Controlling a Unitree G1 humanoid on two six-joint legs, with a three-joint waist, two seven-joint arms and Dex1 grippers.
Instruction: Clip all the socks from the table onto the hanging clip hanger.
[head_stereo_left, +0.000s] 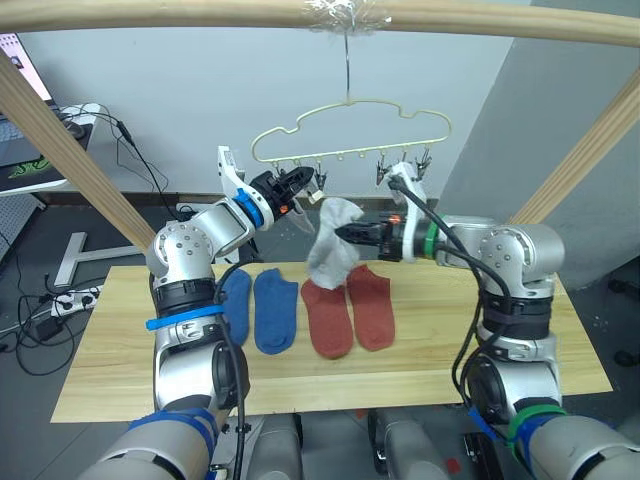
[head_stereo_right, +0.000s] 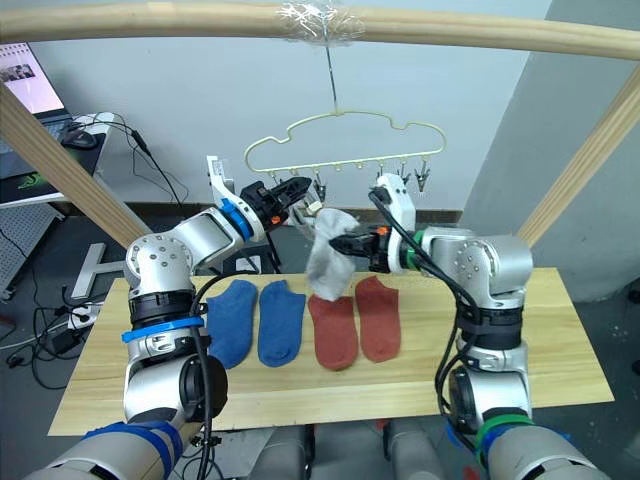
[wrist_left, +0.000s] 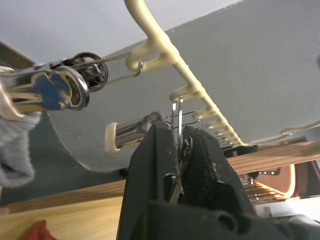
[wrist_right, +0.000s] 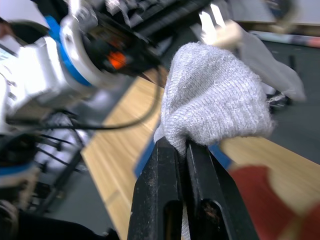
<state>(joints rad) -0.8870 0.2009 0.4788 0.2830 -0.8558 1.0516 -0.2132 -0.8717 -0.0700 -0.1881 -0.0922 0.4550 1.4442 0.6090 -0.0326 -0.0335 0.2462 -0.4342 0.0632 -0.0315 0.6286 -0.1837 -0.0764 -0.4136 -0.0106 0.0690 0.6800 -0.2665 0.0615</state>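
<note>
Four socks lie on the table (head_stereo_left: 120, 385). Right gripper (head_stereo_left: 343, 232) pinches a grey sock (head_stereo_left: 333, 250) aloft; left gripper (head_stereo_left: 306, 182) squeezes a clip (wrist_left: 131, 136) on the hanger (head_stereo_left: 350, 128). Feed the cuff fully in before releasing.

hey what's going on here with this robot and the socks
The robot is hanging socks. Its right end effector is shut on a light grey sock, holding it up just below the clip hanger. The left end effector is up at the hanger's row of clips, pinching one clip. Two blue socks and two rust-red socks lie flat on the table, not yet hung.
</note>
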